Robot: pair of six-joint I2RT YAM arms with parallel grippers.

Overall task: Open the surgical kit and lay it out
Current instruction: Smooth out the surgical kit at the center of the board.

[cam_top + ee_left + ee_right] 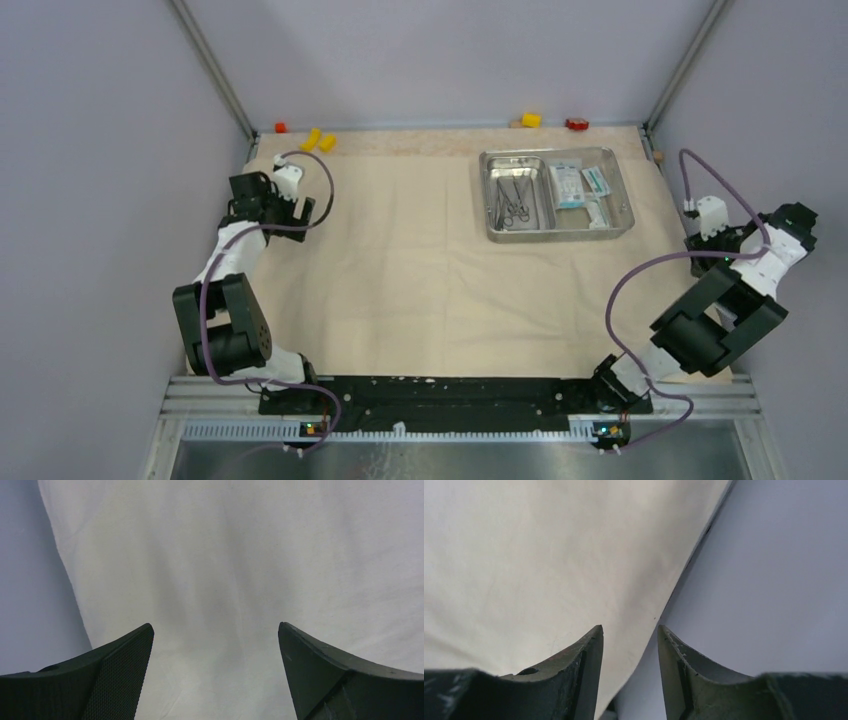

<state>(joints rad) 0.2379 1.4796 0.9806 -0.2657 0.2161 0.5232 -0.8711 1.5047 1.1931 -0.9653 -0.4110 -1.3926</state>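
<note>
The beige cloth wrap lies spread flat over the table. On its back right part stands the steel tray, with thin metal instruments in its left half and white-and-teal packets in its right half. My left gripper hovers over the cloth's left edge, and in the left wrist view it is wide open with only cloth below. My right gripper is at the cloth's right edge. In the right wrist view it stands partly open, the cloth edge running under the gap, nothing pinched.
Small yellow blocks and a red one lie at the back left, another yellow block and red block at the back. Grey walls close in on both sides, with metal frame posts at the back corners.
</note>
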